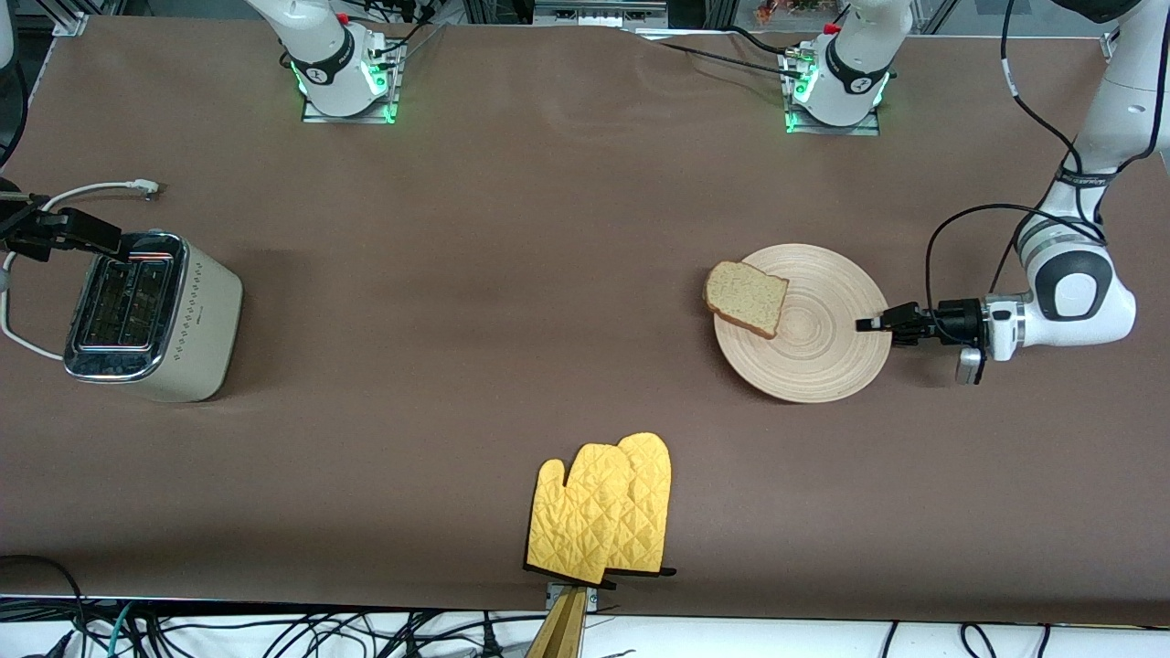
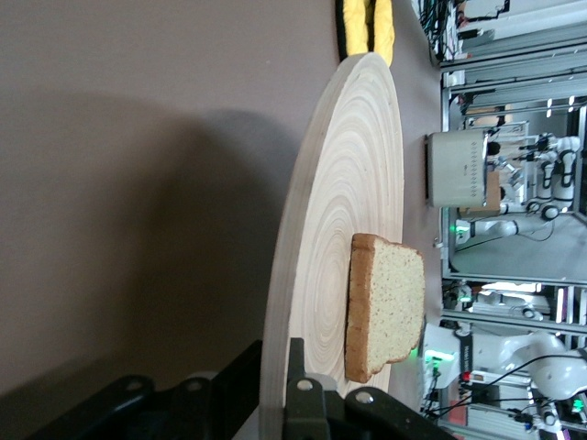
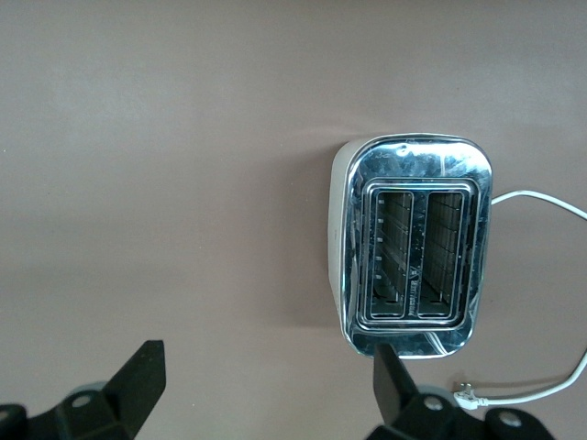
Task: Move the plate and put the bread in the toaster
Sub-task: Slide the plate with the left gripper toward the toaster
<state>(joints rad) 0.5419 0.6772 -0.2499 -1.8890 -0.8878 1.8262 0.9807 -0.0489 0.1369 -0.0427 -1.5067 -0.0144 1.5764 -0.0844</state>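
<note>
Bread [image 1: 747, 297] lies on the plate [image 1: 813, 352] (overhanging its rim toward the toaster [image 1: 151, 315]), which the left gripper [image 1: 868, 323] clamps by the edge at the left arm's end. The right gripper [image 1: 101, 239] hangs over the toaster, fingers [image 3: 138, 380] spread wide.

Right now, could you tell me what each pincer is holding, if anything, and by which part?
The left pincer is shut on the plate at its rim, bread lying on it. The right pincer is open over the toaster, holding nothing.
</note>
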